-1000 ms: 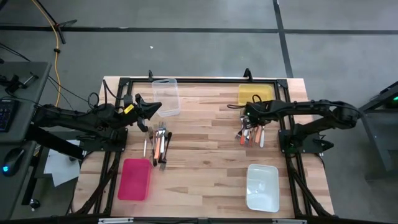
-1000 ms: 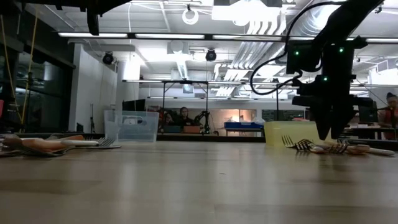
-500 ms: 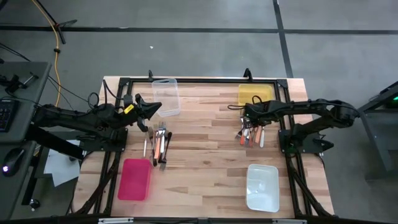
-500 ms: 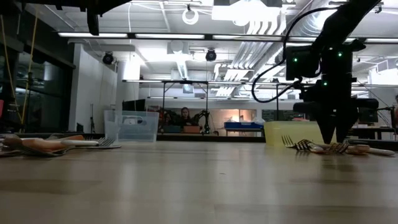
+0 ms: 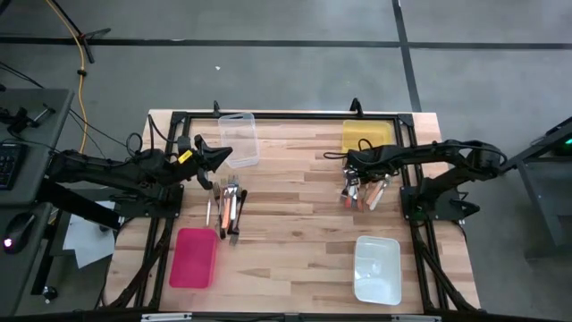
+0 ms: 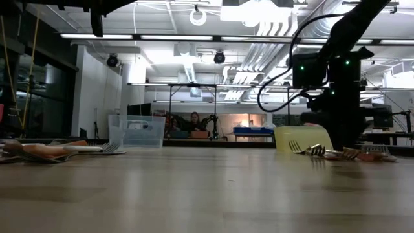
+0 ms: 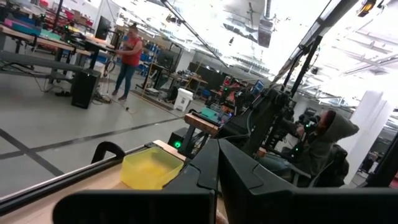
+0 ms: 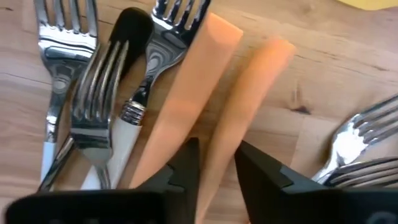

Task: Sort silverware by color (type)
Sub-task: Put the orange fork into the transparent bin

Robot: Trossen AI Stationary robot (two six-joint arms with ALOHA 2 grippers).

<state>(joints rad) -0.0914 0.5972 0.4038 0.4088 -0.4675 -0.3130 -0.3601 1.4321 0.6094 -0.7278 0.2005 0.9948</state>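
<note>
**Rt pincer closing on an orange handle**

Rt pincer [image 8: 214, 163] is down in the rt pile of silverware [image 5: 362, 190], near the yellow bin [image 5: 366, 136]. Its jaws are narrowed to a slim gap astride one orange handle [image 8: 239, 118]; can't tell if it's truly clamped yet. A second orange handle [image 8: 180, 99] lies just beside.

Handling, my guess: forks are light, stiff, w/ slick metal tines; take hold mid-handle, where plastic gives friction. Overlapping neighbours may drag along.

Count in rt wrist view: 2 orange handles, 1 white-handled fork [image 8: 121, 134], approx 5 forks total; the rest is hidden.

Lt pile [image 5: 227, 208] too small to count. Lt pincer [image 5: 223, 154] fully closed, empty, waiting by the clear bin [image 5: 239, 139].
</note>
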